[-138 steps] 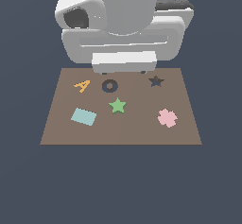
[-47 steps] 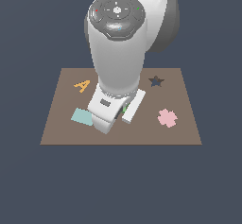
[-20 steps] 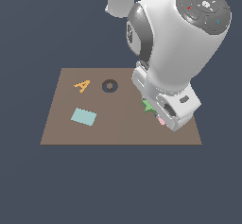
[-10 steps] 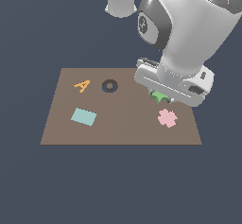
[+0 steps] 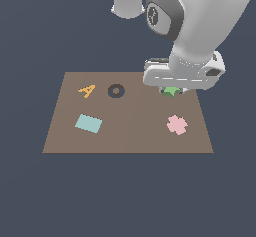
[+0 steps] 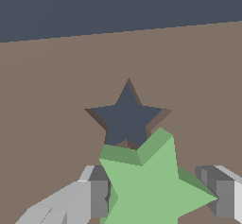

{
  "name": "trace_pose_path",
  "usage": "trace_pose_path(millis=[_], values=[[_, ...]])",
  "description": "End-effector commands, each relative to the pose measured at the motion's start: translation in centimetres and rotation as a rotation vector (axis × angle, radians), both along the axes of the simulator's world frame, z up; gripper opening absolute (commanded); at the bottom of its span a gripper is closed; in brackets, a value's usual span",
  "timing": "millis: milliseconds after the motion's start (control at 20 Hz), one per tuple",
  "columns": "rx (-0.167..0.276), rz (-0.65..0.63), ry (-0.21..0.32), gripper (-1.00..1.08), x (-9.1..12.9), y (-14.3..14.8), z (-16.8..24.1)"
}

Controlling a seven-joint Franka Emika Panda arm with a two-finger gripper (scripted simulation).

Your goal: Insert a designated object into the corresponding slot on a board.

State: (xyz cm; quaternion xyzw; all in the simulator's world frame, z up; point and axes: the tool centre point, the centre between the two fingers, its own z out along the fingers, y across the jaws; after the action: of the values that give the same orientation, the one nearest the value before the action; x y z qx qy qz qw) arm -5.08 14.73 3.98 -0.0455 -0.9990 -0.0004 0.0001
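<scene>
The light-green star piece (image 6: 156,187) is clamped between my gripper (image 6: 158,197) fingers (image 6: 97,194), which are shut on it. In the wrist view the dark navy star-shaped slot (image 6: 126,116) lies in the brown board (image 6: 52,100) just beyond the star, one green point overlapping its edge. In the exterior view only a bit of the green star (image 5: 171,91) shows under the gripper (image 5: 172,92) at the board's (image 5: 125,131) far corner on the exterior view's right. The slot is hidden there by the hand.
On the board lie an orange letter A piece (image 5: 86,90), a dark ring-shaped hole (image 5: 116,91), a teal rectangle (image 5: 88,123) and a pink flower-like piece (image 5: 177,124). The board's far edge (image 6: 118,31) runs just beyond the slot.
The arm has carried the green star from near the pink flower piece toward the board's far corner on the exterior view's right. The fingers stayed shut on the star.
</scene>
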Motion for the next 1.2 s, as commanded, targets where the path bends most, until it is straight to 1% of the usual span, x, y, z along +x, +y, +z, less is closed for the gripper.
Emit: trace_pose_path(millis=[0,250,550,800,1150], values=[[0.000,0.081,0.000,-1.00,-0.9,0.0,0.0],[0.000,0.199,0.000,-1.00,-2.1,-0.2,0.1],[0.000,0.287,0.000,-1.00,-3.0,-0.5,0.1],[-0.001,0.317,0.000,-1.00,-3.3,-0.6,0.1],[0.000,0.314,0.000,-1.00,-3.3,-0.6,-0.1]])
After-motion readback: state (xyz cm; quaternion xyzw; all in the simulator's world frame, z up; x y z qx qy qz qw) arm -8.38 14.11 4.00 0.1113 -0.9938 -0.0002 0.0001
